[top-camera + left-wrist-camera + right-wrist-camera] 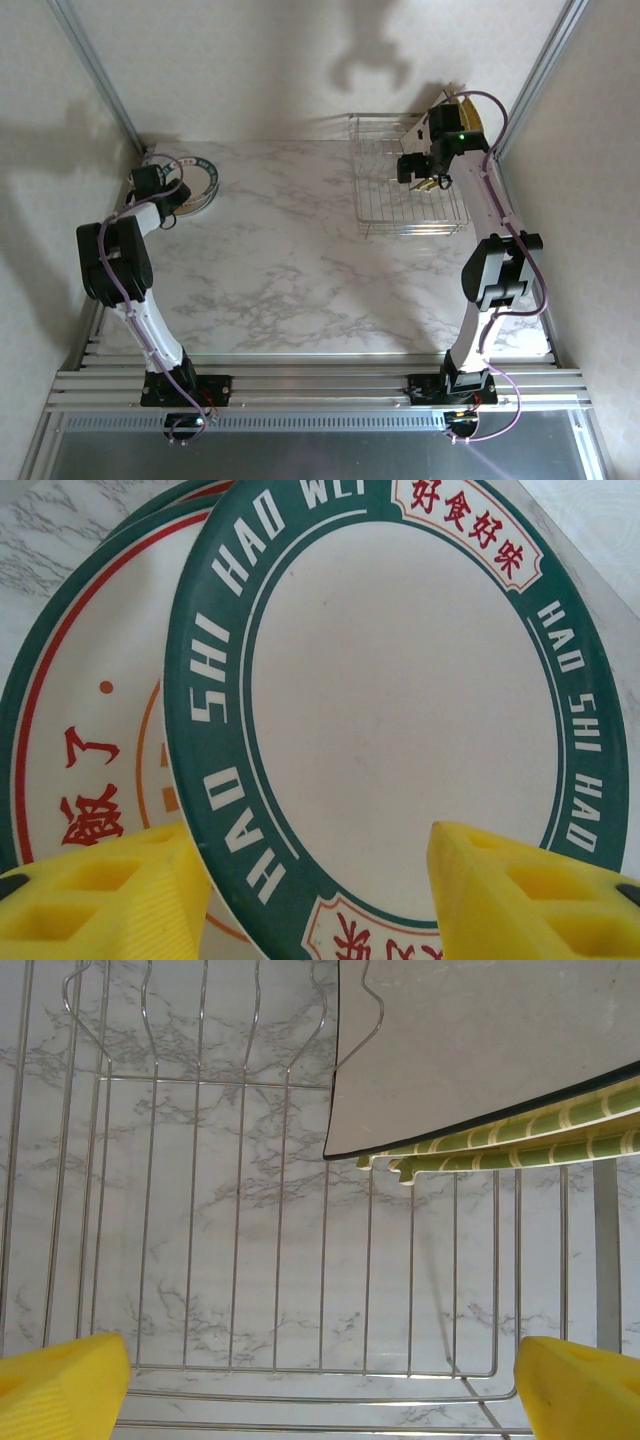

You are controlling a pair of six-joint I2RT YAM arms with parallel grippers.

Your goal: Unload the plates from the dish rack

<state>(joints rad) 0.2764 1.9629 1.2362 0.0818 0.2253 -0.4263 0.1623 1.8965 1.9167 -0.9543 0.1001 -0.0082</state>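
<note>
One marble table [290,270], dish rack [408,205], pale walls [250,60]

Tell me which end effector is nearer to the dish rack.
Right. The right end effector hovers over the dish rack, open; the left end effector is across the table, at the round green-rimmed plates.
</note>
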